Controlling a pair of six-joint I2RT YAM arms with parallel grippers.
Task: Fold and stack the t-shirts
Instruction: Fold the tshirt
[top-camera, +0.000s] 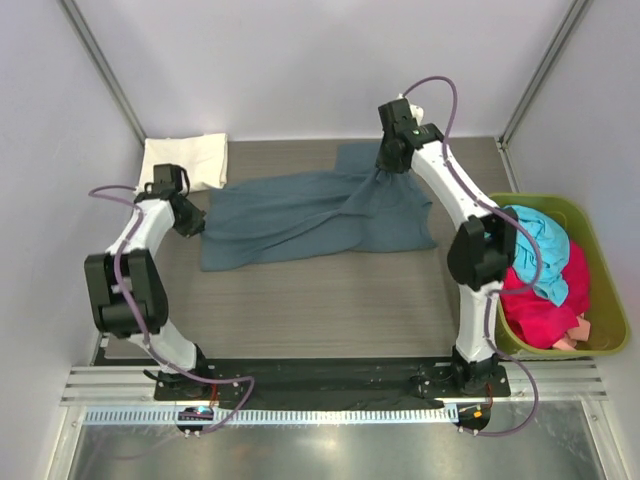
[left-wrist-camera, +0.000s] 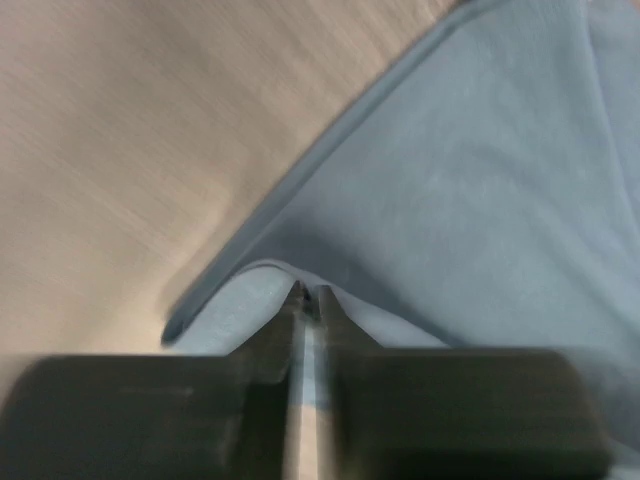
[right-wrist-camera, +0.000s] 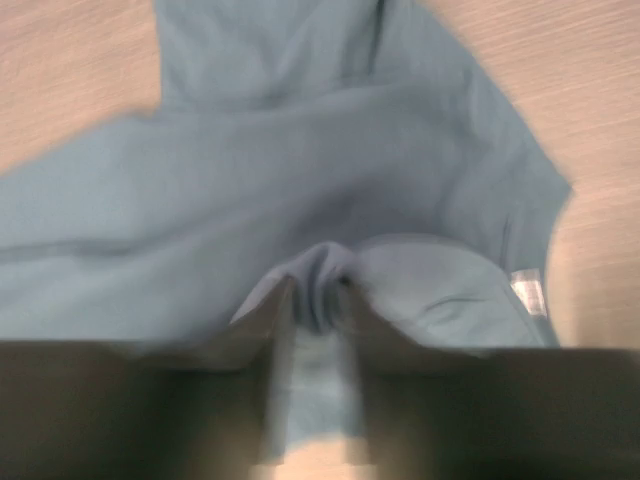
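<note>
The dark slate-blue t-shirt (top-camera: 310, 215) lies stretched and rumpled across the middle of the table. My left gripper (top-camera: 190, 222) is shut on its left edge; in the left wrist view (left-wrist-camera: 308, 292) the hem (left-wrist-camera: 300, 190) runs up from the pinch. My right gripper (top-camera: 385, 170) is partly open around a bunched fold at the shirt's far right part, lifting it; the right wrist view (right-wrist-camera: 318, 285) shows cloth (right-wrist-camera: 300, 160) between the jaws and a white label (right-wrist-camera: 528, 293). A folded cream-white t-shirt (top-camera: 185, 160) lies at the far left. Turquoise (top-camera: 540, 250) and pink-red (top-camera: 550, 300) shirts fill the bin.
The olive-green plastic bin (top-camera: 608, 345) stands at the table's right edge beside the right arm. White walls with metal frame posts enclose the table on the far, left and right sides. Bare wood tabletop (top-camera: 320, 310) lies in front of the blue shirt.
</note>
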